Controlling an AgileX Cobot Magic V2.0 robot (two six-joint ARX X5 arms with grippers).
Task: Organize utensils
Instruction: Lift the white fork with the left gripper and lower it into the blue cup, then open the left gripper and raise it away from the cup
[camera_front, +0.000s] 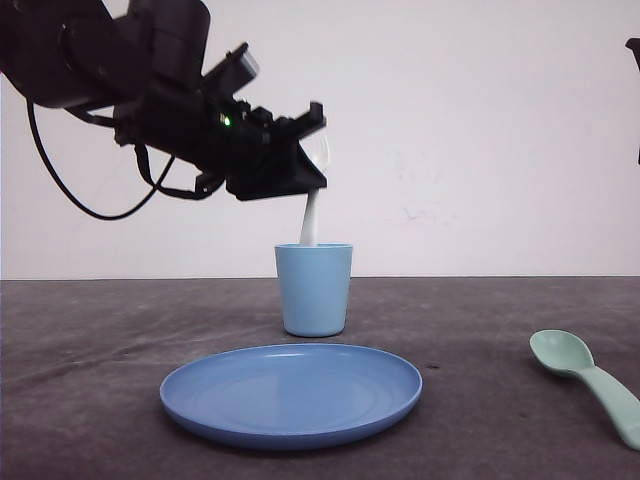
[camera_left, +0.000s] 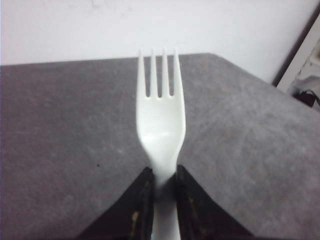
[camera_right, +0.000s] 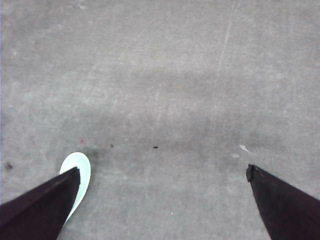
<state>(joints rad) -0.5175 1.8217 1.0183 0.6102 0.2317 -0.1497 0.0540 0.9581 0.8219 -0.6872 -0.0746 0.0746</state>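
1. The left hand (camera_front: 312, 150) hangs in the air above the cup (camera_front: 314, 288), its fingers (camera_left: 137, 207) clamped on the fork (camera_left: 161, 130).
2. In the left wrist view the two dark fingers pinch the fork's handle just below its wide part, and the four tines point away from the hand.
3. From the front, the fork's handle slants down from the hand to the cup's rim; its lower end seems to sit just inside the cup, though the rim hides the tip.
4. The cup stands upright on the grey counter (camera_front: 90, 360), behind the plate (camera_front: 291, 393) and apart from it.
5. The plate lies flat near the front of the counter.
6. The spoon (camera_front: 590, 380) lies on the counter well to the right of the plate, its bowl toward the plate and its handle running toward the front right.
7. The right hand (camera_right: 162, 187) hovers over the counter with its fingers wide apart, gripping nothing.
8. In the right wrist view, part of the spoon peeks out beside one finger (camera_right: 42, 202).
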